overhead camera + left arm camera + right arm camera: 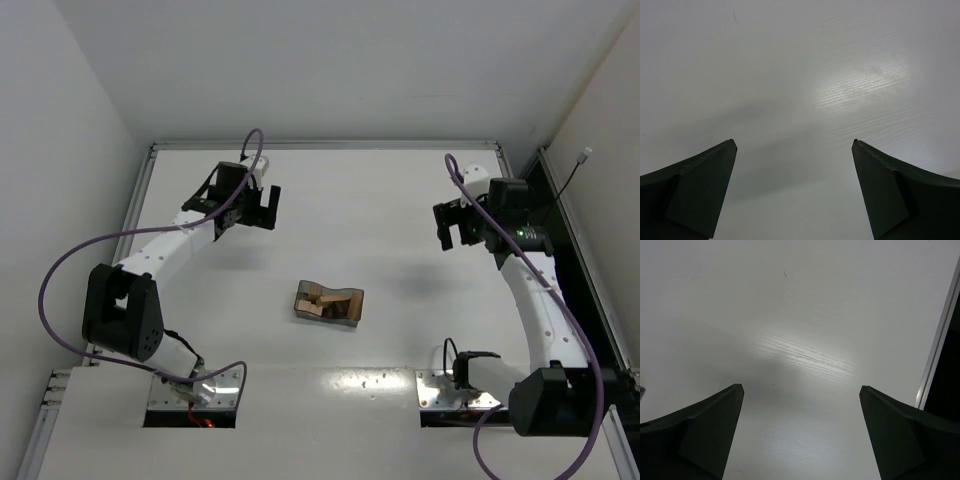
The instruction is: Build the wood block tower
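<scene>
The wood blocks, tan and dark brown, lie jumbled inside a grey translucent box at the table's centre. No upright tower shows in any view. My left gripper hovers at the far left of the table, open and empty; its wrist view shows only bare table between its fingers. My right gripper hovers at the far right, open and empty; its wrist view shows bare table between its fingers. Both grippers are well away from the box.
A raised metal rim borders the table at the back, and white walls enclose the space. The table's right edge with a dark gap beyond shows in the right wrist view. Arm bases sit at the near edge.
</scene>
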Controlling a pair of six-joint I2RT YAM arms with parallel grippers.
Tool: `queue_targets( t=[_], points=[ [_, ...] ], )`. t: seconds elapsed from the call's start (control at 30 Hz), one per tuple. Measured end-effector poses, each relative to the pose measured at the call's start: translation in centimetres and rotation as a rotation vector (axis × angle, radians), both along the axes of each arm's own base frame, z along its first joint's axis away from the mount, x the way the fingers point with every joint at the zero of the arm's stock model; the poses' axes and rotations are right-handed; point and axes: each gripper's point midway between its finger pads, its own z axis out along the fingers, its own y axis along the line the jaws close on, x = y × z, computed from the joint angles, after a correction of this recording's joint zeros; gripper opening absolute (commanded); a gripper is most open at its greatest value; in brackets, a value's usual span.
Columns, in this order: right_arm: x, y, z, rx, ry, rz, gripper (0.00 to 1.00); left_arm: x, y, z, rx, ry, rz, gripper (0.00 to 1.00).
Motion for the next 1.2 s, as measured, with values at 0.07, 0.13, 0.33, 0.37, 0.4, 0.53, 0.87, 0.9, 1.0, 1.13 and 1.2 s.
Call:
queue_targets(
  t=[0.07, 0.13, 0.33, 0.37, 0.4, 0.53, 0.87, 0.9, 1.0, 1.13, 1.2],
  points=[
    [-0.1, 0.2, -0.1, 0.005, 0.004, 0.015, 0.92, 0.0, 0.0, 0.0, -0.001, -0.003, 0.001, 1.00],
    [-0.2, 0.5, -0.1, 0.008, 0.007, 0.028, 0.92, -0.1, 0.1, 0.0, -0.001, -0.004, 0.002, 1.00],
    [-0.8, 2.3, -1.3, 0.006, 0.059, 0.146, 0.84, -0.1, 0.2, 0.2, 0.000, -0.008, 0.003, 1.00],
    [-1.0, 2.8, -1.5, 0.002, 0.071, 0.180, 0.81, -0.1, 0.2, 0.2, 0.003, -0.009, 0.003, 1.00],
    [-1.2, 3.4, -1.7, 0.000, 0.081, 0.214, 0.79, -0.1, 0.3, 0.2, 0.006, -0.010, 0.005, 1.00],
    [-1.3, 7.4, -1.1, -0.017, 0.095, 0.408, 0.70, 0.0, 0.5, 0.2, 0.018, -0.010, 0.016, 1.00],
    [-2.8, 18.0, -4.2, -0.106, 0.182, 0.774, 0.62, -0.4, 1.2, -0.3, 0.046, 0.011, 0.035, 1.00],
    [-3.0, 18.9, -4.3, -0.111, 0.178, 0.794, 0.62, -0.5, 1.2, -0.3, 0.046, 0.014, 0.035, 1.00],
    [-2.9, 19.9, -4.6, -0.122, 0.166, 0.799, 0.62, -0.8, 0.7, -0.5, 0.041, 0.027, -0.006, 0.97],
    [-1.7, 19.5, -4.6, -0.131, 0.139, 0.731, 0.62, -1.9, -1.6, -0.7, 0.044, 0.031, -0.127, 0.88],
    [-1.2, 18.8, -5.0, -0.139, 0.132, 0.683, 0.62, -3.6, -3.9, -0.9, 0.060, 0.037, -0.233, 0.78]
  ],
)
